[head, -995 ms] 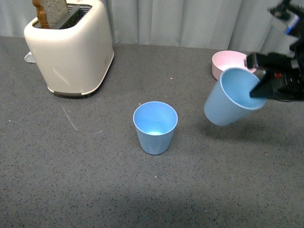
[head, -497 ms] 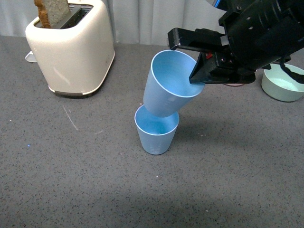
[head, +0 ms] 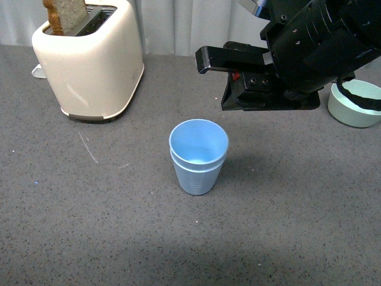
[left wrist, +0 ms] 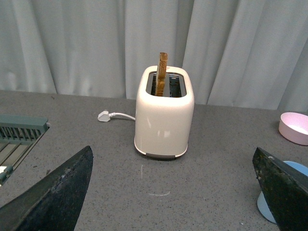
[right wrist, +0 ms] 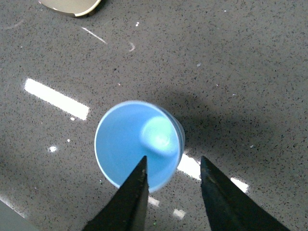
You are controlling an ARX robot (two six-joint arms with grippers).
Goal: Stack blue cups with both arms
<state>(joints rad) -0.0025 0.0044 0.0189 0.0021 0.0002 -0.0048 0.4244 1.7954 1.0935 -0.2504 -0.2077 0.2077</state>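
Above the nested blue cups [head: 198, 156] (rims nearly level), right pincer [head: 211, 81] hangs parted.

My chest cam is looking down across the grey table [head: 89, 238] toward the toaster [head: 89, 62] and curtain [head: 178, 24]. My left wrist cam is sitting low, looking level at that same toaster. My right wrist cam is staring straight down, close over the stacked cups [head: 198, 156], which all three are catching.

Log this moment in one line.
cups: nested, upright | right hand: open, over cups | left hand: open, empty
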